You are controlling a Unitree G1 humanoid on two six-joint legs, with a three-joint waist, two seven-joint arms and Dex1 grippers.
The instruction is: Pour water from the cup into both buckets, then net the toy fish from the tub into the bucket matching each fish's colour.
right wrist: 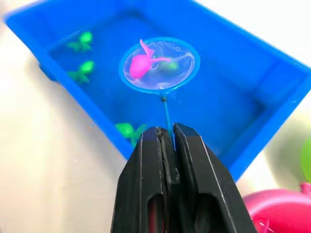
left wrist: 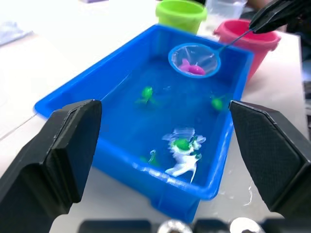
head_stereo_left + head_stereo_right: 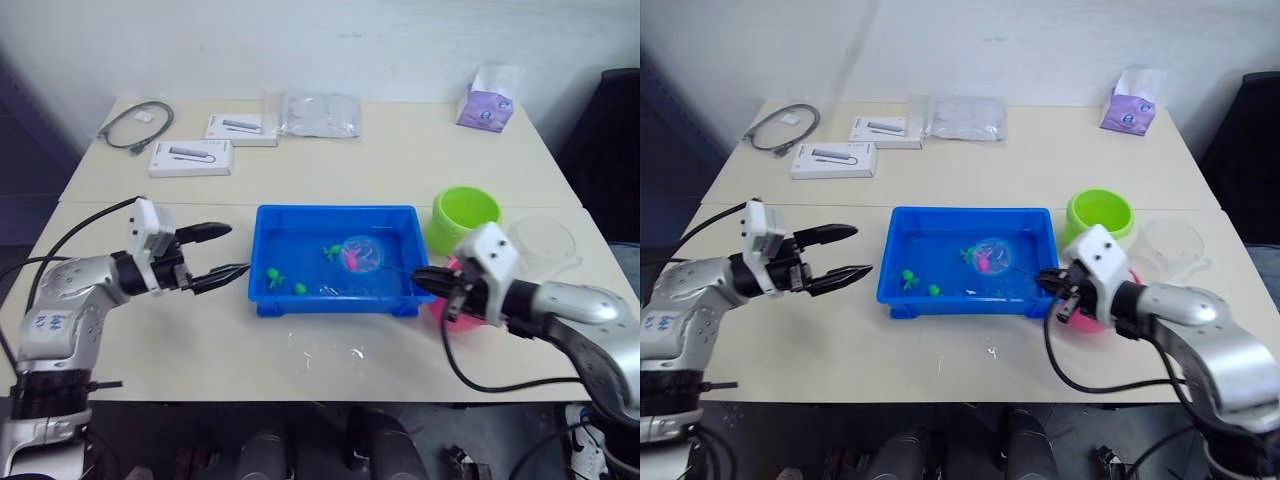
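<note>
- Right gripper point(image 1: 165, 141) has its fingers pinched together on the thin handle of the net point(image 1: 159, 64), and the hoop sits out ahead of the fingertips, over the water in the tub point(image 3: 300, 215).
- There's a pink fish point(image 1: 141, 64) lying inside the hoop, so I'd say this one is caught and just needs carrying over to the pink bucket point(image 2: 248, 41), which is right beside those same fingers.
- Left gripper point(image 3: 215, 255) has its fingers spread wide apart, holding nothing, pointed at the tub's near end.
- Green fish point(image 2: 147, 92) are floating in the tub beyond the left fingertips, so the green bucket point(image 3: 465, 215) has work coming.
- The cup point(image 3: 545, 240) is parked behind the right gripper; can't tell if the buckets got water.
- No readable writing on the white boxes point(image 3: 190, 157) at the back.
</note>
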